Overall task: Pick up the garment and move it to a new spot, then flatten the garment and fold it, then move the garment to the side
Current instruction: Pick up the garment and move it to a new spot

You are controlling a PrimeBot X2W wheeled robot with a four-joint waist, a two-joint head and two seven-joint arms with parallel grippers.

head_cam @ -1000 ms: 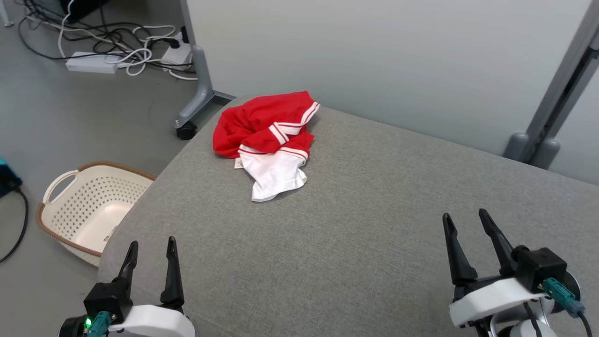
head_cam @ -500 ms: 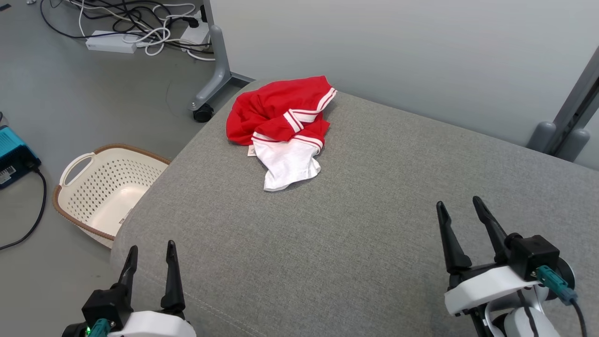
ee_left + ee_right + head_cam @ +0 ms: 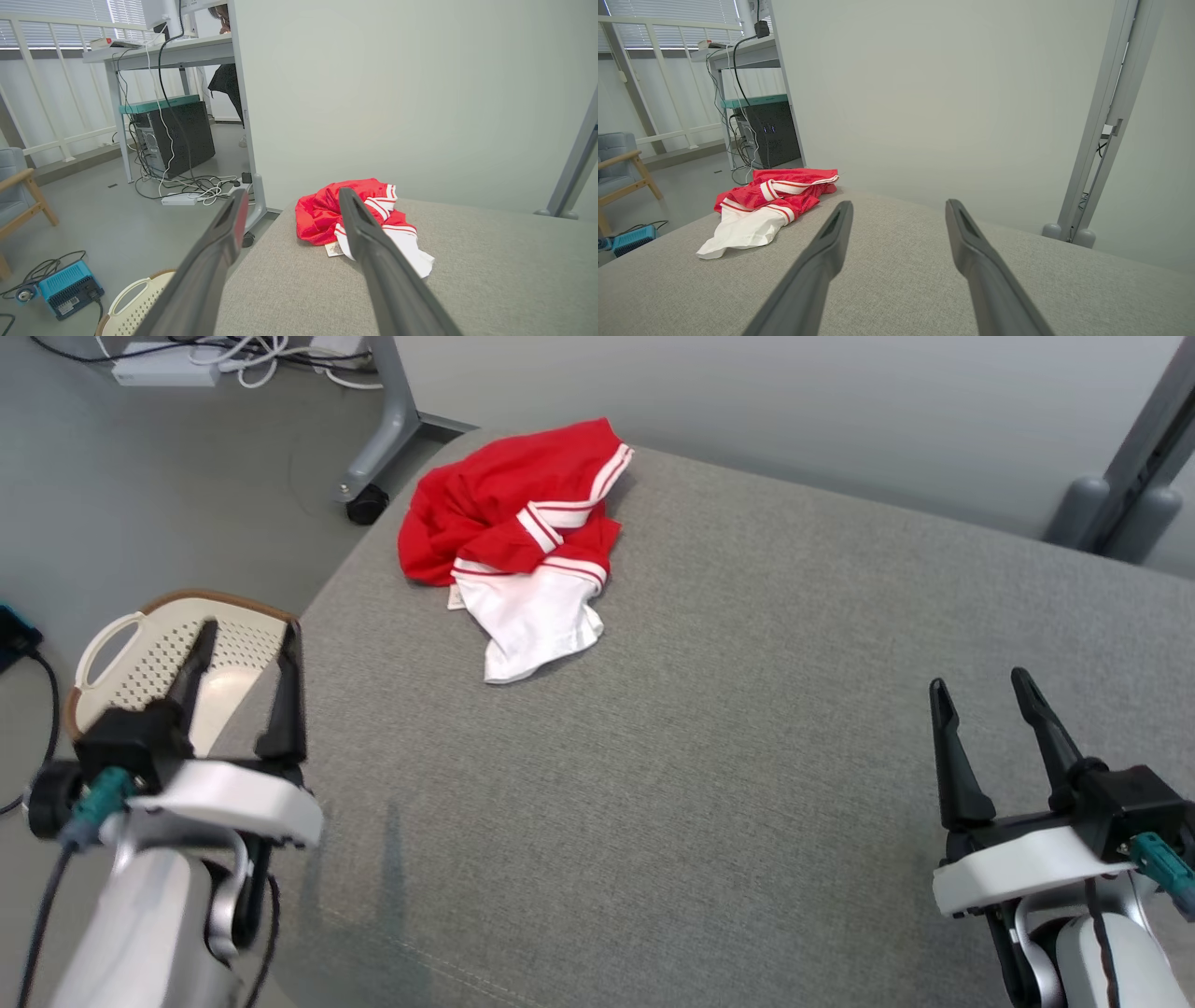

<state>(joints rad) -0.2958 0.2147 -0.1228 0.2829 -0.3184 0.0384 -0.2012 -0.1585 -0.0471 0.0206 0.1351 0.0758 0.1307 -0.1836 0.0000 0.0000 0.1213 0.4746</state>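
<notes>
The garment (image 3: 518, 537) is a crumpled red and white piece with striped trim, lying near the far left corner of the grey cushioned surface (image 3: 728, 756). It also appears in the left wrist view as the garment (image 3: 322, 214) and in the right wrist view as the garment (image 3: 761, 205). My left gripper (image 3: 247, 630) stands open at the surface's left edge, well short of the garment. My right gripper (image 3: 978, 683) stands open over the near right part of the surface, far from the garment. Nothing is between either pair of fingers.
A cream perforated basket (image 3: 131, 653) sits on the floor left of the surface, partly behind my left gripper. A pale partition wall (image 3: 747, 401) on castors backs the surface. Cables and a power strip (image 3: 163, 369) lie on the floor at the far left.
My left arm has risen and come forward, its gripper now before the basket. The camera has shifted, so the whole scene sits differently. The garment lies as before.
</notes>
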